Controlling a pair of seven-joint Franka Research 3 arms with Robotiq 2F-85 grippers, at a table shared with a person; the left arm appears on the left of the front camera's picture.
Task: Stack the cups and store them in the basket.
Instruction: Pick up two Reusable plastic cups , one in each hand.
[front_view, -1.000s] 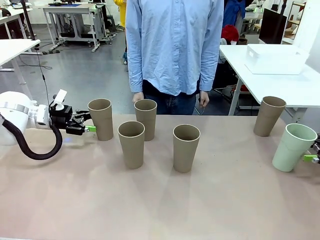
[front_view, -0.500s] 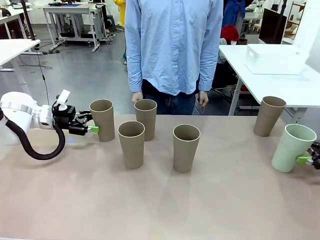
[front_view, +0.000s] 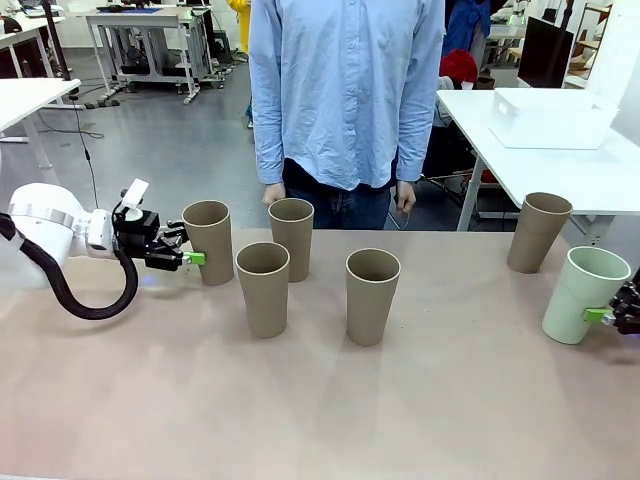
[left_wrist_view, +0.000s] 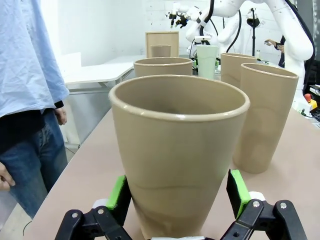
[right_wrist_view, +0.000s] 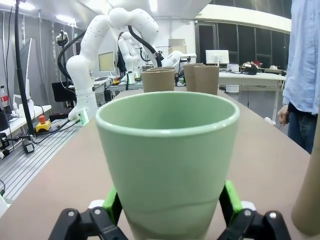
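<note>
Several tan-brown cups stand upright on the table: one at the far left (front_view: 208, 240), three near the middle (front_view: 291, 237) (front_view: 263, 288) (front_view: 372, 295), and one at the far right (front_view: 537, 232). My left gripper (front_view: 192, 247) is open, its jaws on either side of the leftmost cup (left_wrist_view: 179, 150), whose base sits between the green pads (left_wrist_view: 120, 192). A mint green cup (front_view: 583, 295) stands at the right edge. My right gripper (front_view: 602, 313) is open around its lower part (right_wrist_view: 167, 160). The white basket (front_view: 550, 118) sits on a side table behind.
A person in a blue shirt (front_view: 345, 90) stands at the far edge, hands hanging down behind the middle cups. The white side table (front_view: 600, 175) is beyond the right corner. The near half of the brown table (front_view: 320, 410) is bare.
My left gripper has slid right so the leftmost brown cup is deeper between its fingers. My right gripper has moved left onto the mint cup. Both cups have shifted very slightly.
</note>
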